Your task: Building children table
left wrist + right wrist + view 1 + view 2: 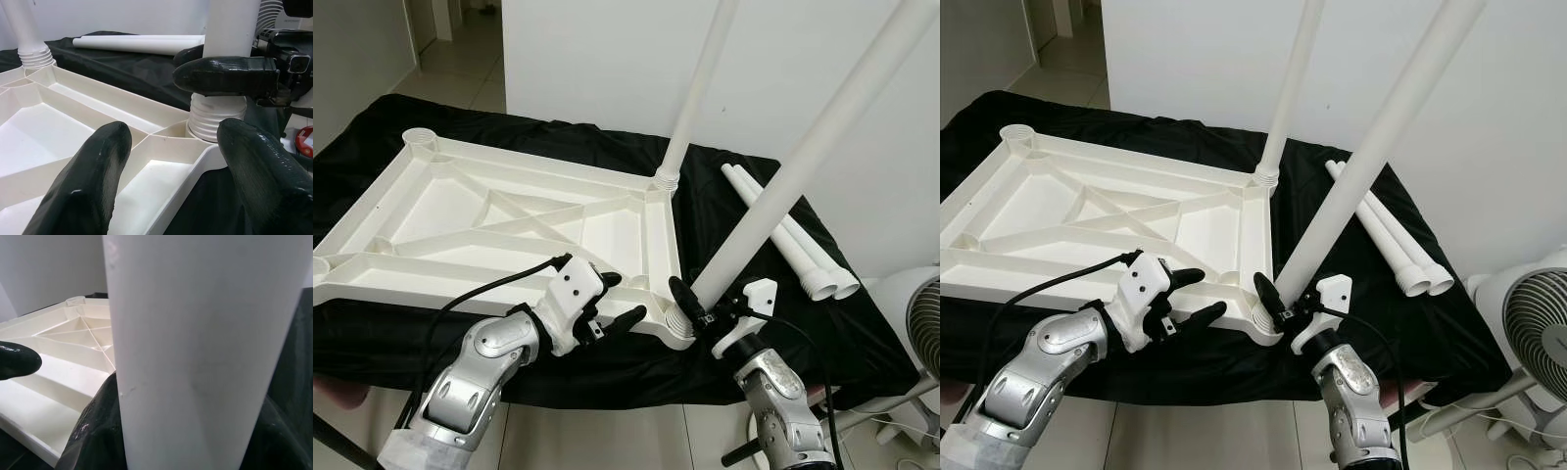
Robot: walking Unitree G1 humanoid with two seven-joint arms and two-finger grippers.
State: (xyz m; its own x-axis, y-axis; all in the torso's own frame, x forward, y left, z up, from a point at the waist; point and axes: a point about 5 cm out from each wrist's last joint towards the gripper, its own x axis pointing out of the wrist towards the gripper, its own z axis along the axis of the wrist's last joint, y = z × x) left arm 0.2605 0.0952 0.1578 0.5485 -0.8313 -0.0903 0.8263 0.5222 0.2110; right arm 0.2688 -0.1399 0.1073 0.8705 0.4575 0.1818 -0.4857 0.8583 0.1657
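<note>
Left pincer (612, 301) astride tabletop (460, 211) edge (fingers apart), right pincer (690, 305) clasping leg (783, 186)

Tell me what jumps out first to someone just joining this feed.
The upturned white tabletop lies on a black cloth, with one leg standing in its far right corner socket. The right gripper is shut on a second leg at the near right corner socket, while the left gripper, fingers open, hovers beside that corner. Two spare legs lie on the cloth, right.
</note>
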